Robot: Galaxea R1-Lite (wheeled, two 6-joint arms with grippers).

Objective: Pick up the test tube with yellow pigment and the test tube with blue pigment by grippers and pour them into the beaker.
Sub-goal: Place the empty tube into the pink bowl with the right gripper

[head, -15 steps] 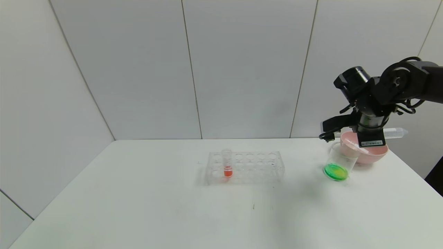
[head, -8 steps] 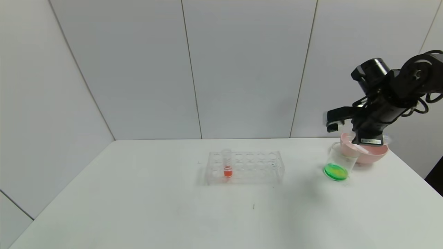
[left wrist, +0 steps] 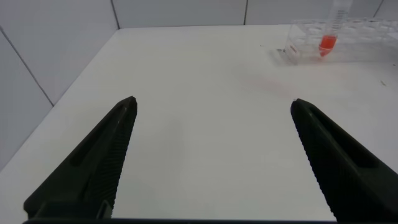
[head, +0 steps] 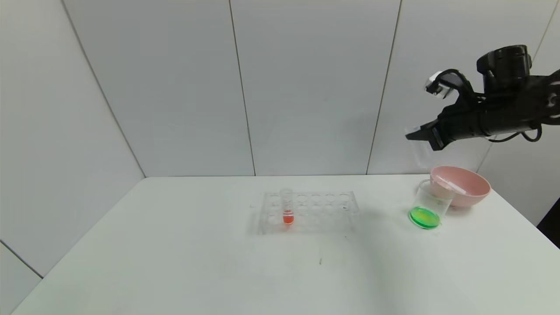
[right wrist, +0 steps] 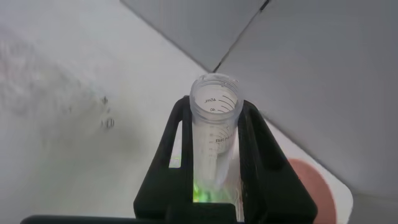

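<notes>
The right gripper (head: 420,133) has risen from over the pink bowl (head: 474,186) to well above it, fingers clamped on an emptied clear test tube (right wrist: 213,134); the left gripper (left wrist: 211,155), nearest, hangs over the bench (head: 175,262) with fingers apart. The beaker (head: 431,203), touching the bowl, holds green liquid. The tube looks light, slick and fragile, so mid-length is the safest grip.

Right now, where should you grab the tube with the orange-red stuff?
Probably best to grip the orange-red tube by its bare top end, coming straight down from above: it stands upright in the clear rack, which walls in its lower part.
</notes>
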